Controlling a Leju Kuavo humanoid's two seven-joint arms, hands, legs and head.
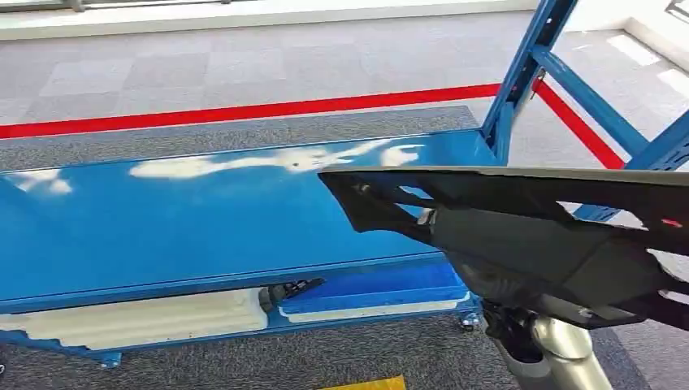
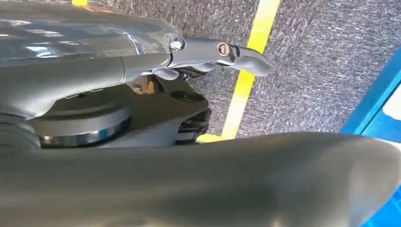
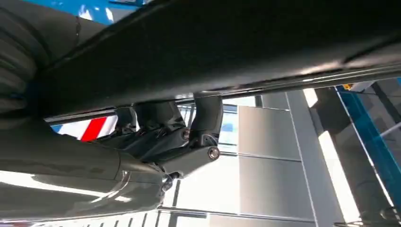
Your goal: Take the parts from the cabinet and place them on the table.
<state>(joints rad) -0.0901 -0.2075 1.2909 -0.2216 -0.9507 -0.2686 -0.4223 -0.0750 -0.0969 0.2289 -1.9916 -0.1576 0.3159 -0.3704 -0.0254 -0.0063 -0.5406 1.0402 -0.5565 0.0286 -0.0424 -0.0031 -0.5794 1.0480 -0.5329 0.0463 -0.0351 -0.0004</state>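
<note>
The right hand [image 3: 179, 142] grips the long black part [image 1: 520, 199] level over the blue table [image 1: 162, 236]; the left hand [image 2: 208, 54] hangs floorward, fingers apart and holding nothing.

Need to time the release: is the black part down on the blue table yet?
Not down: right hand holds the black part above the blue table.
</note>
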